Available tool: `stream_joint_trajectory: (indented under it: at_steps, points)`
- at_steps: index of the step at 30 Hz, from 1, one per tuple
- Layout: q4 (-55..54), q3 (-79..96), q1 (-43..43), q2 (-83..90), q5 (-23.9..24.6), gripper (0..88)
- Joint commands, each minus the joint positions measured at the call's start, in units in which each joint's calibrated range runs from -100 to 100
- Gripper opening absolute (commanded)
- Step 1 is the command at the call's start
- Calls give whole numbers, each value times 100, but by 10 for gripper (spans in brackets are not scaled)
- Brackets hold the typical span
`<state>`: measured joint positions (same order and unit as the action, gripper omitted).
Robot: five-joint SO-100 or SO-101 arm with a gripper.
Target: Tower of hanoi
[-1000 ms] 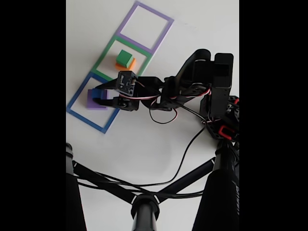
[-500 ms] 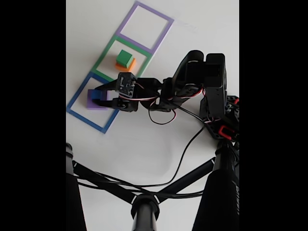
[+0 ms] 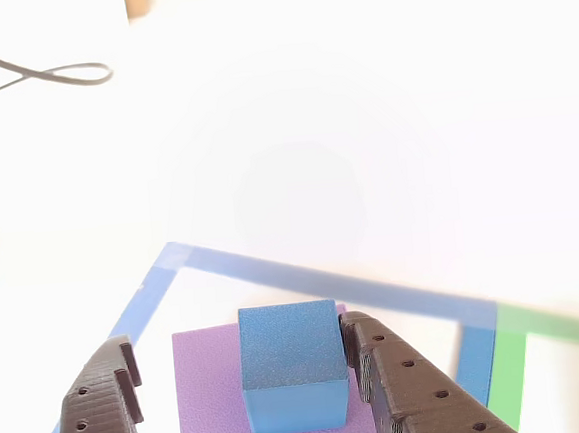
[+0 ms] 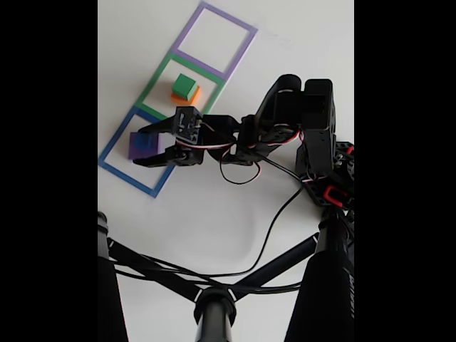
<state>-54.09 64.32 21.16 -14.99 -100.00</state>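
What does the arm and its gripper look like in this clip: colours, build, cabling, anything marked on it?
The arm is built of black blocky segments, with thin red and white wires looping between its joints and a black cable trailing off across the white table. Red parts show near its base. The gripper has two dark brown ribbed fingers dotted with small round holes. No lettering is legible.

A white table (image 4: 214, 214) bears three taped squares (image 4: 178, 92), stacked blocks (image 4: 185, 89) and a black cable (image 4: 271, 235).

No readable txt, labels, brands or nos. on blocks, arm, table
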Motion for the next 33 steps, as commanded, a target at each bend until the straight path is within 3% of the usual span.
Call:
stream_joint_trajectory:
  at_steps: [1, 6, 11, 15, 21, 29, 33]
  points:
    - [-129, -104, -17, 178, 0, 270]
    - [446, -32, -84, 986, 0, 277]
    - [2195, -177, -237, 2480, 0, 273]
    - [4332, -604, -419, 3893, 0, 223]
    - [8025, -1923, -774, 5459, 0, 31]
    - [12187, -4759, -1493, 5879, 0, 2]
    - [13571, -6113, -1857, 5782, 0, 2]
